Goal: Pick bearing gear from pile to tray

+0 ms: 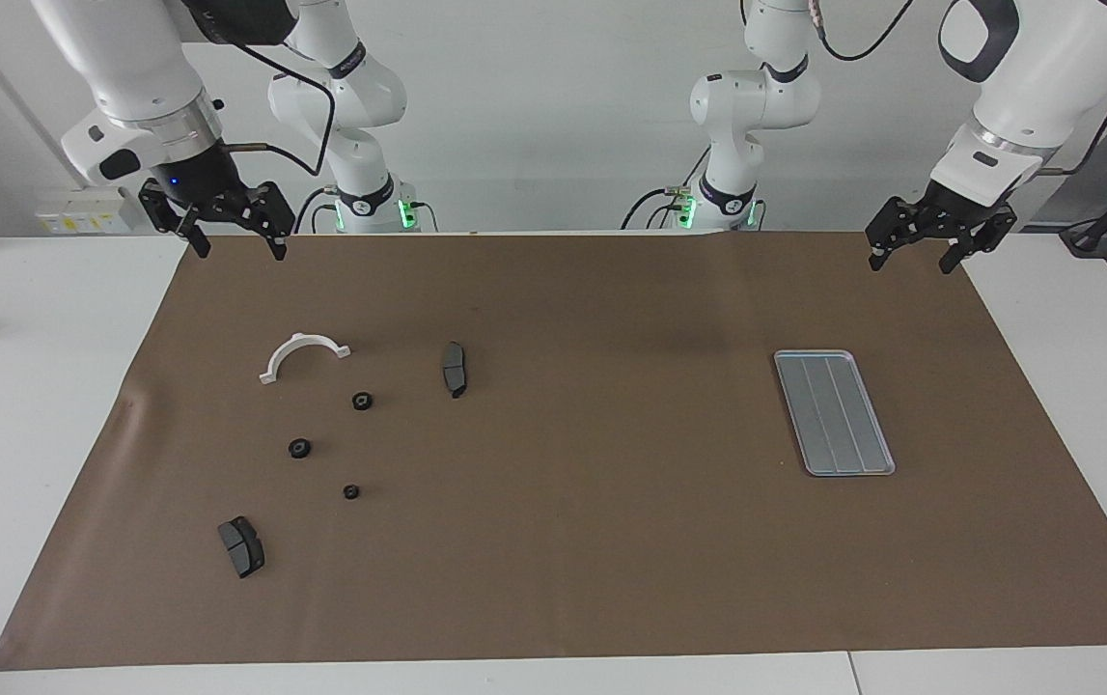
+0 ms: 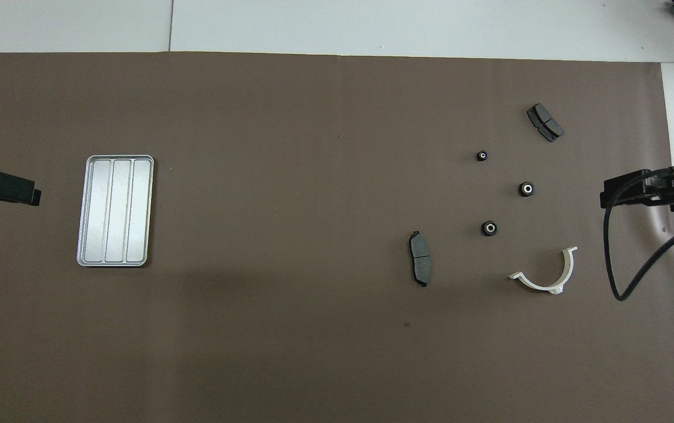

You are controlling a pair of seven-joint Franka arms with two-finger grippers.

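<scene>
hanging above the upper corners of the facing view, the right gripper [image 1: 235,236] at upper left and the left gripper [image 1: 922,253] at upper right both wait with jaws spread wide and nothing held, each over an edge of the brown mat [image 1: 563,579] that covers the white desk [image 1: 32,405].

only the facing view shows the arms, their bases and the jaws in full; the overhead view catches just a dark tip of the left gripper [image 2: 2,188] at mid left and of the right gripper [image 2: 636,189] at mid right, with a looping black cable [image 2: 610,258] below it.

the tray [image 1: 833,413] lies at right of centre in the facing view, toward the left arm's end of the desk, bare, its long axis and ridges running roughly toward and away from the robots, slightly slanted.

the pile [image 1: 321,434] is scattered at left of centre, toward the right arm's end, well apart from the tray: three black rings [image 1: 362,400] lying flat, the overhead view alone showing their pale centres; a white bracket [image 1: 302,355] nearest the robots, its arch bowed toward them; one dark pad [image 1: 455,369] lying lengthwise toward the robots; and a second pad [image 1: 241,546] farthest from the robots, angled.
</scene>
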